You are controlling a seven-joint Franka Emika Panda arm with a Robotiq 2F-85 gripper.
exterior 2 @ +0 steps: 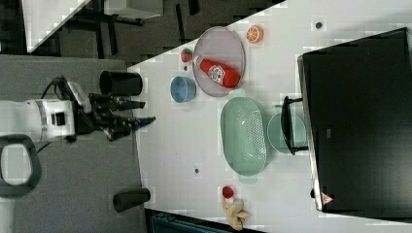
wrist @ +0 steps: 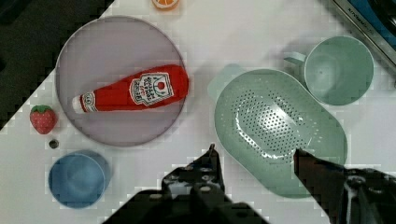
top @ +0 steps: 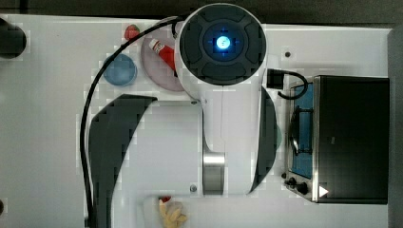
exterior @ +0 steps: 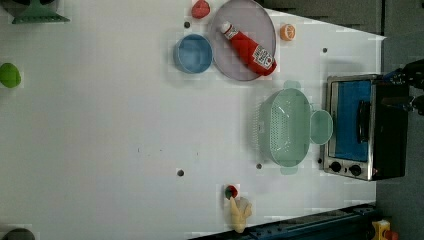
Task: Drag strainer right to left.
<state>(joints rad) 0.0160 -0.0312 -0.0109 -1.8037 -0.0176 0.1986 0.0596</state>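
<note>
A: End effector [wrist: 254, 156] parted, nothing between the fingers, hanging high above the desk [exterior: 100, 130]. Could snag the wrong thing on descent?

B: Possibly. Green mug [wrist: 338, 70] touching, or all but touching, the strainer [wrist: 280, 130] on the side facing the toaster oven [exterior: 365, 125]. Grey plate [wrist: 116, 42] with the ketchup bottle [wrist: 133, 91] just beside the strainer's other end. Tight neighbours on 2 sides.

A: So, risks?

B: Would count 3. Landing a finger on the mug's rim instead of the strainer's wall. Hooking only the thin lip and slipping off mid-drag, given light plastic and a smooth desk. Swinging one end into the plate and nudging the bottle.

A: And the path?

B: Mostly open toward the left view's left; blue bowl [exterior: 193, 53] sitting off to one side, near the plate.

A: Strainer against the end effector?

B: Below and apart, no contact. In the wrist view, one finger over the strainer's rim, the other over bare desk just outside the rim.
</note>
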